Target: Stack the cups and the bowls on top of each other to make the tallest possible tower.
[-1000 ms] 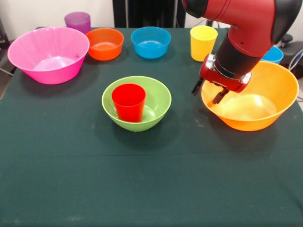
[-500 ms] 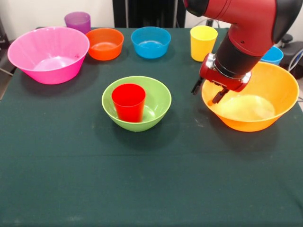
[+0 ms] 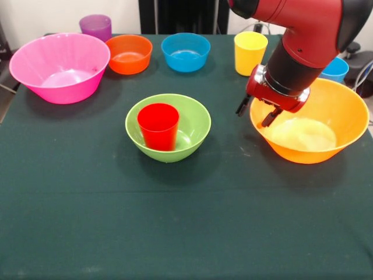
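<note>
A red cup [image 3: 158,125] stands upright inside the lime green bowl [image 3: 199,119] at the table's middle; that pair is the only tower. To the right, my gripper [image 3: 255,113] is open and straddles the left rim of the large yellow-orange bowl [image 3: 344,111], with one finger [image 3: 242,107] outside the rim and the other inside. Along the far side sit the large pink bowl [image 3: 35,81], a purple cup [image 3: 95,26], the small orange bowl [image 3: 125,65], the small blue bowl [image 3: 185,61] and a yellow cup [image 3: 250,53]. My arm partly hides a light blue cup [image 3: 338,67].
The dark green cloth [image 3: 175,221] covers the table. The arm's red and black body [image 3: 303,41] hangs over the far right corner, above the yellow-orange bowl.
The yellow-orange bowl has slid slightly to the right, but my gripper has not moved. Everything else is where it was.
</note>
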Robot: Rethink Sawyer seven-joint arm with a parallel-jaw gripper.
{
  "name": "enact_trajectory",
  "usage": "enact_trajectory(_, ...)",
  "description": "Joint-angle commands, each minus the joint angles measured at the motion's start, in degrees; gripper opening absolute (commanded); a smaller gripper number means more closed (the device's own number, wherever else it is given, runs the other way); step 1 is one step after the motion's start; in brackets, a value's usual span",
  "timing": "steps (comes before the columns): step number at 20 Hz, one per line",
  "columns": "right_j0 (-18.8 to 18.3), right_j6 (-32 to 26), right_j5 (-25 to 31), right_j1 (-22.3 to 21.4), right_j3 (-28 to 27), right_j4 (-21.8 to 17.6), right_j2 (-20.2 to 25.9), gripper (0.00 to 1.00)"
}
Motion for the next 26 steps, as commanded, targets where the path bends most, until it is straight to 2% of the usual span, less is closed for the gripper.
enact_trajectory(1, 0.1, 10.7, -3.0, 0.9, 0.8, 0.9, 3.8, 1.00)
enact_trajectory(26, 0.0, 10.2, -3.2, 1.0, 0.6, 0.8, 3.9, 1.00)
